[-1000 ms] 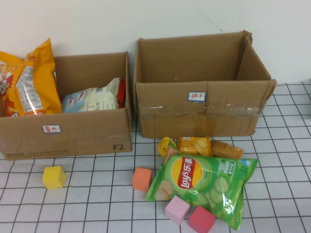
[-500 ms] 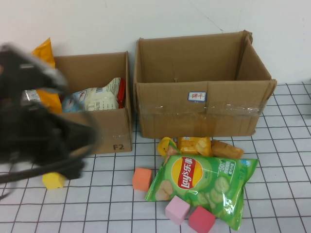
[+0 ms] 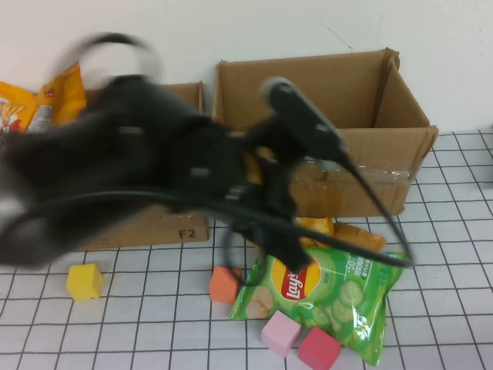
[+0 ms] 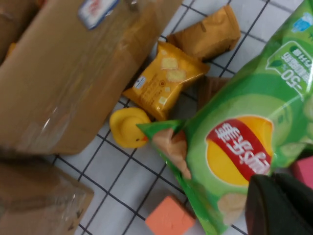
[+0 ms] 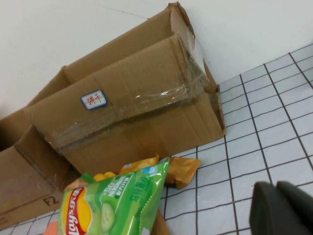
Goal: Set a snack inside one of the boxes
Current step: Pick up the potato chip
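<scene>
We count two cardboard boxes: the right box (image 3: 323, 131), open and showing a bit of something orange inside, and the left box (image 3: 146, 220) beside it, largely hidden by the left arm (image 3: 154, 162). In front of the right box lies one green Lay's chip bag (image 3: 331, 297) over a brown object on the gridded table (image 3: 447, 262). Between bag and right box we see two small orange snack packets (image 4: 164, 78) and one yellow rubber duck (image 4: 128, 127). One orange chip bag (image 3: 58, 100) stands at the left box. Four foam cubes: yellow (image 3: 83, 280), orange (image 3: 225, 284), pink (image 3: 280, 333), red (image 3: 318, 348), the last two touching the Lay's bag. The left gripper (image 4: 281, 205) hovers over the Lay's bag, fingers closed, empty. The right gripper (image 5: 283, 208), right of the Lay's bag, closed, empty.
</scene>
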Motion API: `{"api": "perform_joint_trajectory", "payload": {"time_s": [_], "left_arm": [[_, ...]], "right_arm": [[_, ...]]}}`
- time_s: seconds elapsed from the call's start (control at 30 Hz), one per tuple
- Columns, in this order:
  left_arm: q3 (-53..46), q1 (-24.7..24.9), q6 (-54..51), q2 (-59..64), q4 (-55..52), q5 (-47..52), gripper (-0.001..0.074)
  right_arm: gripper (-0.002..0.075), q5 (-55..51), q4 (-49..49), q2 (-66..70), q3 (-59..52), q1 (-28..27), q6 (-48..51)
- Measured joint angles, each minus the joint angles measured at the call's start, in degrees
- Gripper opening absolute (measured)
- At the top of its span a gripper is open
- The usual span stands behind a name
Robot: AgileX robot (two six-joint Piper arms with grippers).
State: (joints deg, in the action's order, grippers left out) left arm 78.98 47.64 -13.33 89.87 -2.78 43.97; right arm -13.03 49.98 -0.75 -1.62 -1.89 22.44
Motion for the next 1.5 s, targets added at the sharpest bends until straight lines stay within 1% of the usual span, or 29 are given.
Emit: {"api": "perform_joint_trajectory", "payload": {"time_s": [0.07,0.17,0.27,0.37,0.43,0.5,0.63,0.8,0.87,1.0,1.1,1.4,1.5], "left_arm": [[3.29,1.98,2.25,3.43,-3.61,2.38,0.0013],[8.70,4.20,4.92,8.33,-6.18,7.50,0.0079],[13.85,5.58,7.45,13.09,-6.41,11.51,0.0200],[16.99,5.98,10.29,16.72,-5.56,13.10,0.0335],[18.04,5.98,11.65,18.50,-4.36,13.14,0.0387],[18.21,6.10,14.16,19.72,-2.41,12.04,0.0413],[18.30,6.46,14.72,19.96,-1.00,9.80,0.0421],[18.43,8.07,3.61,19.96,-0.97,8.62,0.0439],[18.78,8.60,2.67,20.31,-0.84,8.34,0.0473],[18.89,8.85,5.90,22.04,-0.49,6.05,0.0583],[18.89,8.85,6.90,23.78,-0.45,3.74,0.0622],[18.99,10.74,7.41,25.37,-1.47,-4.29,0.0638],[19.57,10.97,7.63,26.20,-2.82,-5.16,0.0639]], "right_arm": [[-0.0001,0.00,0.02,0.00,0.00,0.00,0.00],[-0.0001,-0.13,0.02,0.00,0.00,0.00,0.00],[-0.0001,-0.13,0.12,0.00,0.00,0.00,0.00],[-0.0001,-0.13,0.23,0.00,0.00,0.00,0.00],[-0.0001,-0.13,0.23,0.00,0.00,0.00,0.00],[-0.0001,-0.26,0.34,0.00,0.00,0.00,0.00],[-0.0001,-0.26,0.45,0.00,0.00,0.00,0.00],[-0.0001,-0.46,0.45,0.00,0.00,0.00,0.00],[-0.0001,-0.60,0.45,0.00,0.00,0.00,0.00],[-0.0001,-0.60,0.45,0.00,0.00,0.00,0.00],[-0.0001,-0.62,0.45,0.00,0.00,0.00,0.00],[-0.0001,-0.84,0.89,0.00,0.00,0.00,0.00],[-0.0001,-0.84,0.89,0.00,0.00,0.00,0.00]]}}
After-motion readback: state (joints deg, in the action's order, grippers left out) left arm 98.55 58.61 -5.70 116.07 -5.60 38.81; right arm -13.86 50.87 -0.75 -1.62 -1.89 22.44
